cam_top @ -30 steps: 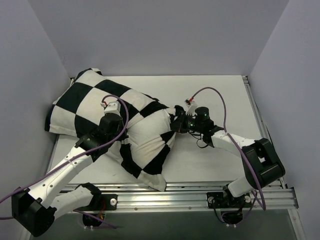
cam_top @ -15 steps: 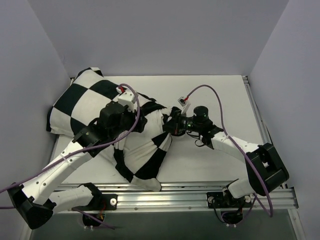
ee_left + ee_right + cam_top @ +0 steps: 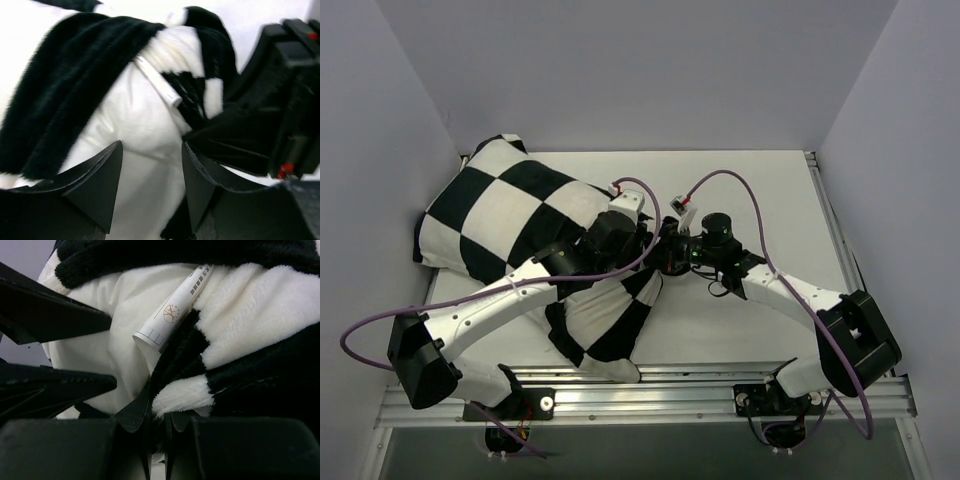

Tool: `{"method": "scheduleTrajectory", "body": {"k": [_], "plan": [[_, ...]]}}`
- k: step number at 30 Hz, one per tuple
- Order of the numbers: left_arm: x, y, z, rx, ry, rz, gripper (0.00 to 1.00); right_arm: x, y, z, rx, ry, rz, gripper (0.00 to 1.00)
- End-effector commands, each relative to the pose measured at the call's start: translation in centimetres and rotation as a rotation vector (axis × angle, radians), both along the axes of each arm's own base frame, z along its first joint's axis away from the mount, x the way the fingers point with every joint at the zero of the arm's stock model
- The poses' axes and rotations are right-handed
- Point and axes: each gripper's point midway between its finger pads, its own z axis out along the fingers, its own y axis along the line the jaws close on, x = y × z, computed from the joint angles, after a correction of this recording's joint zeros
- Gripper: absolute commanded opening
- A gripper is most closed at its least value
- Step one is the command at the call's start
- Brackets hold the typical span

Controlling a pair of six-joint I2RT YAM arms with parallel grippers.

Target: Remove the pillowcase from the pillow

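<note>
Trainee: Case (image 3: 505, 215) fills the upper left of the top view and runs down to the lower middle, so is the pillow inside it?

Tech: Mostly. Bare pillow (image 3: 135, 130) shows only at the mouth, mid-frame. It is smooth white, with its label (image 3: 159, 85) poking out from under the black pile.

Trainee: And the left gripper (image 3: 642, 240)?

Tech: It reaches across from the lower left to that mouth. In its wrist view the jaws stand apart, astride the white bulge, holding nothing. My guess is that it is lined up to grab or pin the pillow, so the filling has an anchor.

Trainee: Just right of it, the right gripper (image 3: 668, 258)?

Tech: Pinched tight on the case's edge. Its wrist view shows a black-and-white fold running down between the jaws. Gripping the rim there should let it peel the cover off toward the right of the frame, I'd judge, once the pillow is held.

Trainee: Why are they tip to tip like that?

Tech: Probably because the opening is the one spot where cover and pillow can be taken separately.

Trainee: Count?

Tech: One case, one pillow, one label and two grippers, all on one white table (image 3: 720, 335)
</note>
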Motion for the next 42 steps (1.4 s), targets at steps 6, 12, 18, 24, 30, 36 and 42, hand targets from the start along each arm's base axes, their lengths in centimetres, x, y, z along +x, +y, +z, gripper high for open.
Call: {"method": "scheduleTrajectory", "body": {"k": [6,12,18,24,30,36,42], "plan": [[1.5,2.9,-0.3,0.094,-0.015,0.201,0.76,-0.2,1.4,5.0,0.036,-0.177,0.043,0.0],[1.4,2.0,-2.6,0.124,0.054,0.19,0.82,-0.5,2.1,4.8,0.0,-0.191,0.051,0.0],[1.7,3.1,-4.7,0.154,0.114,0.252,0.74,-0.3,1.9,4.8,-0.017,-0.204,0.028,0.0],[1.9,3.6,-6.3,0.115,0.149,0.271,0.12,-0.2,1.7,4.4,-0.054,-0.208,0.008,0.0],[1.8,5.2,-4.3,0.084,0.13,0.284,0.02,1.5,-0.6,2.4,-0.171,-0.193,-0.128,0.0],[0.2,8.7,-1.9,0.014,0.118,0.28,0.02,5.4,-8.2,0.6,-0.236,-0.098,-0.383,0.0],[-1.7,13.1,-2.2,0.009,0.152,0.32,0.02,7.0,-13.2,0.6,-0.27,-0.042,-0.553,0.0]]}}
